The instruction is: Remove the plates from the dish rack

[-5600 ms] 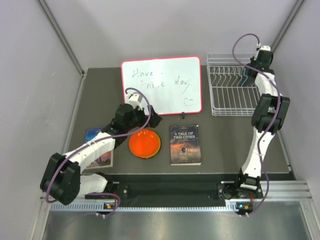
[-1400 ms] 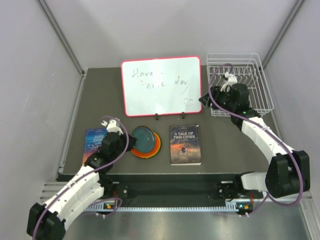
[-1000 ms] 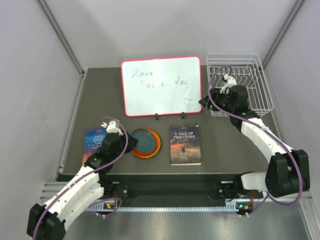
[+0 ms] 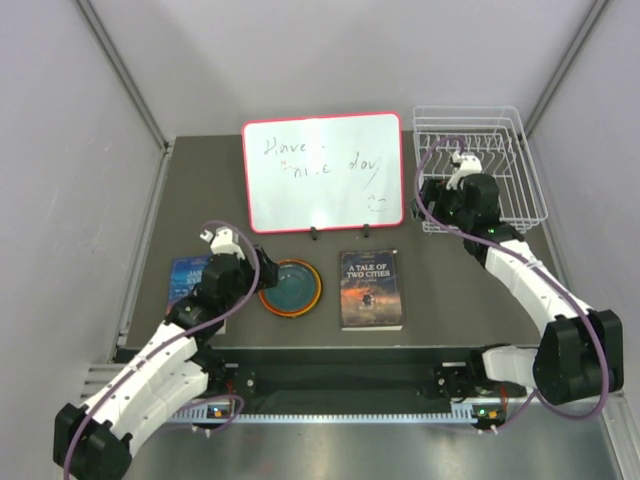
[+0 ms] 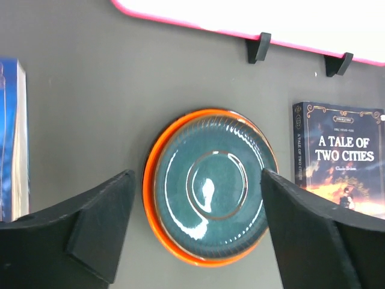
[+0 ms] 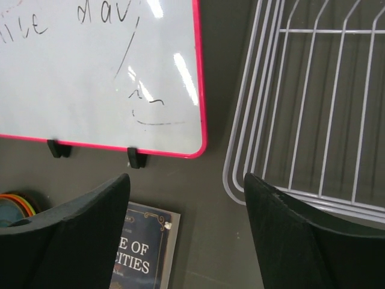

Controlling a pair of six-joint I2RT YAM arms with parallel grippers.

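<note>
The teal plate [image 5: 210, 189] lies face up on the orange plate [image 5: 148, 195]. The stack sits on the table [image 4: 450, 280] between a blue book [image 4: 183, 285] and a novel [image 4: 371, 290], with a bare strip on each side and the whiteboard [image 4: 322, 170] feet behind. The left gripper [image 5: 197, 180] hangs over the stack, jaws spread, grasping nothing. The right gripper [image 6: 186, 180], likewise released, hovers above the bare gap between the whiteboard's corner and the near-left corner of the dish rack [image 6: 258, 120].

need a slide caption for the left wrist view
Open left gripper over the teal plate, stacked on the orange plate, beside a paperback book.
</note>
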